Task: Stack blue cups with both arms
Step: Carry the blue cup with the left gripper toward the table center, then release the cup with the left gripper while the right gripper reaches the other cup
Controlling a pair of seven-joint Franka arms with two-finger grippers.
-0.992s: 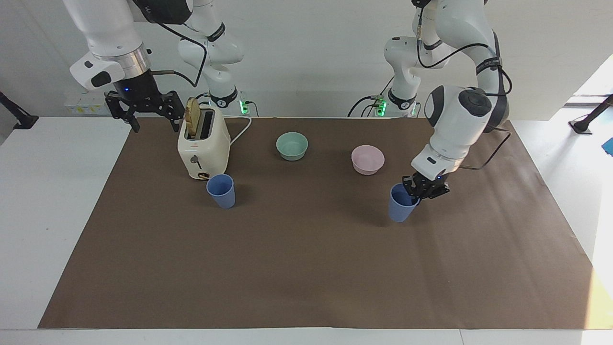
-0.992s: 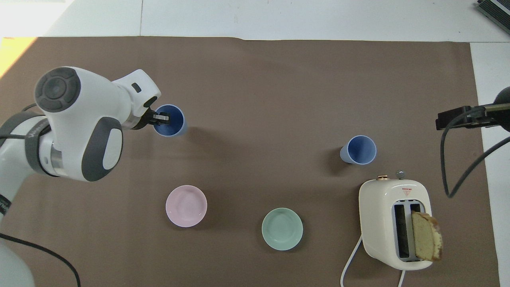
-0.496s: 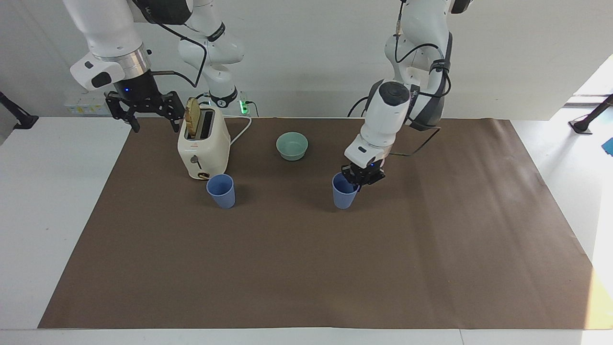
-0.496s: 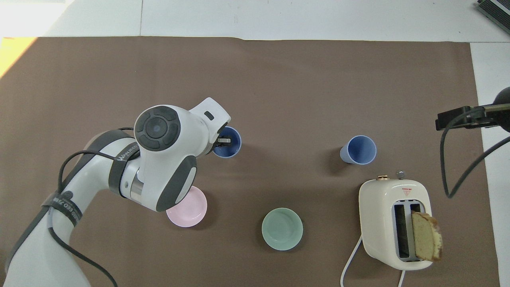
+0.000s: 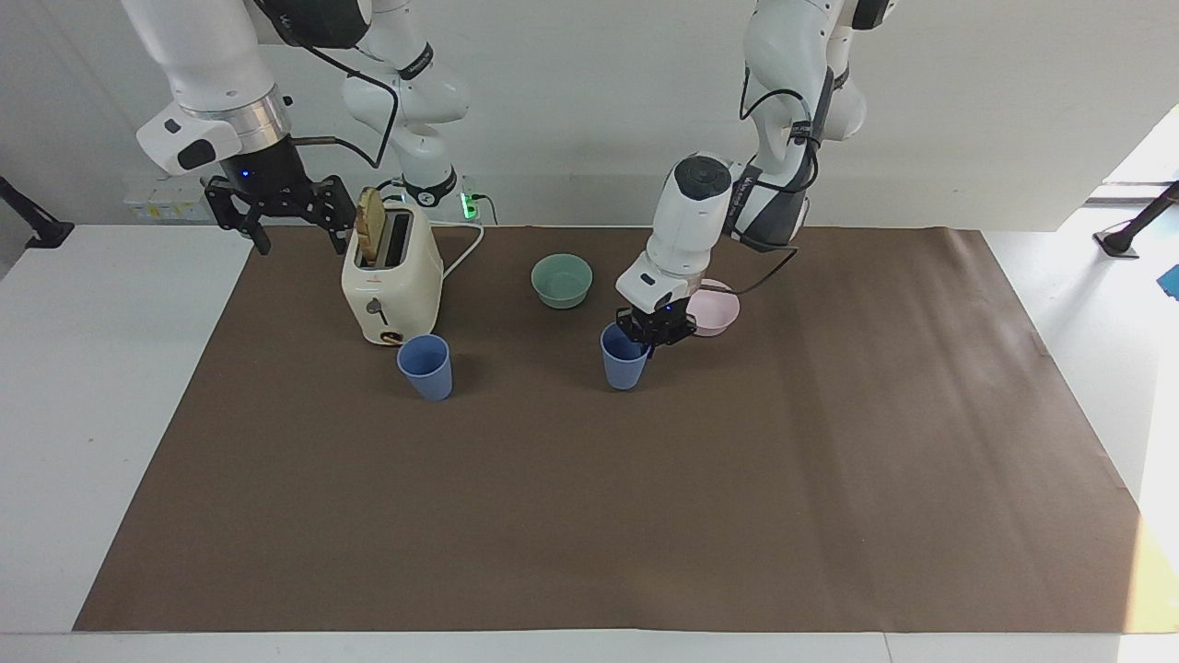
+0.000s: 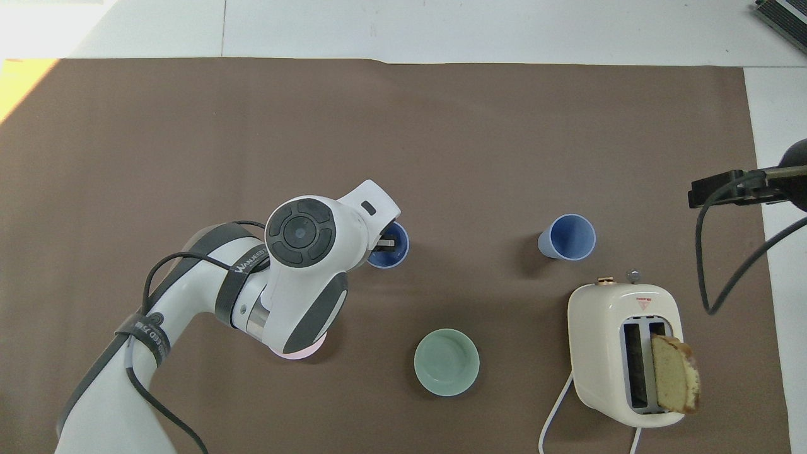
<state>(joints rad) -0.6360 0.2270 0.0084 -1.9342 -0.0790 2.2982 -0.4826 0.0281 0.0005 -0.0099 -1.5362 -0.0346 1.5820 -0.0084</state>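
Facing view first: the left gripper is clenched on the rim of one blue cup, one finger inside the mouth and the other outside on the wall, and the cup hangs upright with its mouth up, low over the brown mat near the middle of the table — whether its base touches the mat I cannot tell. The other blue cup stands upright and free on the mat just in front of the toaster, toward the right arm's end of the table. That is the relation the next move turns on: the standing cup lies sideways from the held one, along the table toward the right arm, at about the same distance from the robots, and both long axes are vertical, so the carried cup can likely now be let go on the mat where it is, beside the other. The right gripper waits released, up in the air beside the toaster — nearer to the standing cup than the left gripper is.
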